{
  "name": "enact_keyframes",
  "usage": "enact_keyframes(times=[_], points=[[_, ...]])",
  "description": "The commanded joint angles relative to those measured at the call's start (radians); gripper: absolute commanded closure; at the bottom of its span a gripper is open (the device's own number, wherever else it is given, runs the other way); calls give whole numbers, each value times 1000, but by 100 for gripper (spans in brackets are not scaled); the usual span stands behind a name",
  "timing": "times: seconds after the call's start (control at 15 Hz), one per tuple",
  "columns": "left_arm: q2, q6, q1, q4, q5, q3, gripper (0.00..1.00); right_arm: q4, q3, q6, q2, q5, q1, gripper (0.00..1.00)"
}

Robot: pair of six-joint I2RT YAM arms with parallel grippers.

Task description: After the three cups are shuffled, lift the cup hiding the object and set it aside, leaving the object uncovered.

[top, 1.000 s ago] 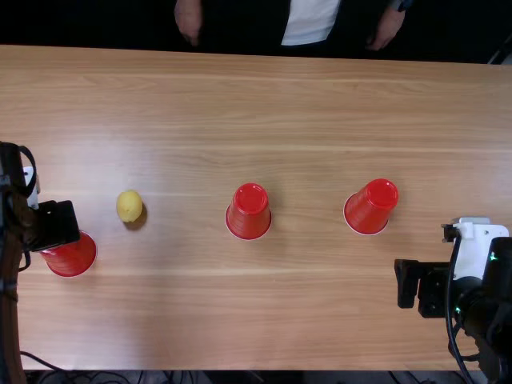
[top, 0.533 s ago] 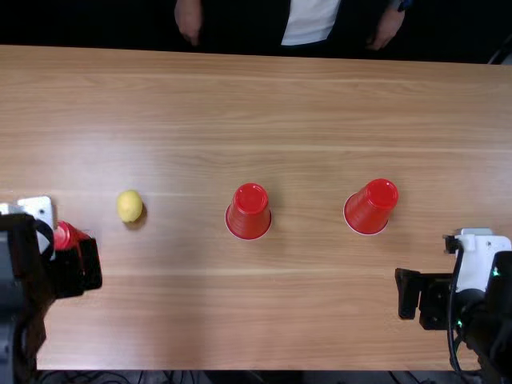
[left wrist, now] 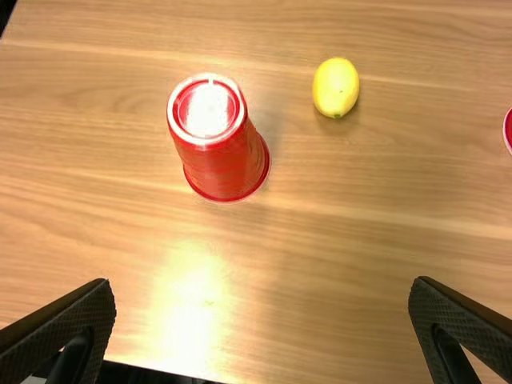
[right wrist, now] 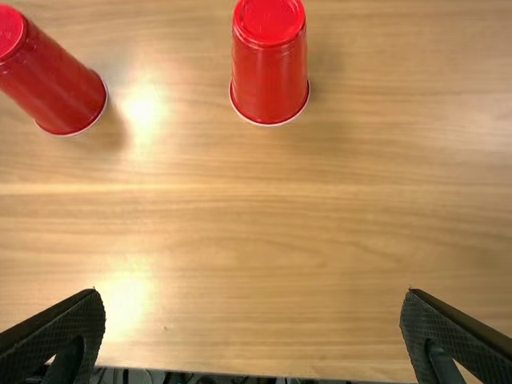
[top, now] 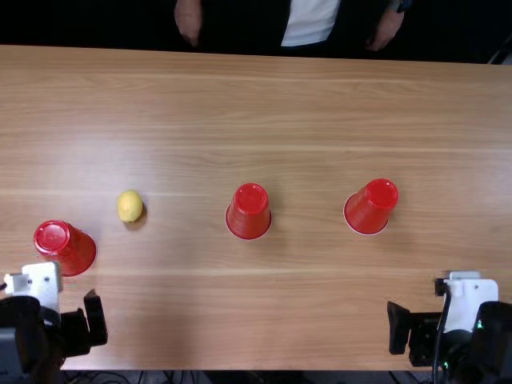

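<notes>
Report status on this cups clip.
Left jaws, right jaws open, empty. Lemon uncovered; left cup upside down beside it, apart. Nothing in the way.

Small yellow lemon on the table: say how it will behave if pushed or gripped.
Its rounded, oval shape suggests the small yellow lemon would roll or veer when pushed. The smooth curved skin could slip from a flat pinch. It lies free on the light wooden table, so nothing would check it.

Light brown wooden table (top: 264, 104), streaky grain
</notes>
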Motion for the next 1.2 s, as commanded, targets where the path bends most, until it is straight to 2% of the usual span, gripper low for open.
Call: enact_keyframes(times=[0.0, 0.27, 0.4, 0.6, 0.8, 1.0, 1.13], points=[[-65, -12, -1, 21, 2, -75, 0, 39, -65, 1, -63, -6, 15, 0], [-312, -10, 4, 168, -7, -319, 0, 138, -237, -1, -213, -6, 13, 0], [-415, -6, 4, 221, -11, -422, 0, 238, -310, -4, -279, -6, 10, 0], [-564, 3, 2, 402, -1, -583, 0, 389, -415, -6, -377, 2, 9, 0], [-591, 5, 2, 569, -1, -680, 0, 556, -502, -8, -491, 4, 1, 0], [-604, 6, -4, 720, 4, -770, 0, 709, -543, -4, -498, 4, 1, 0], [-607, 6, -7, 836, 4, -809, 0, 876, -611, -4, -504, 7, -2, 0]])
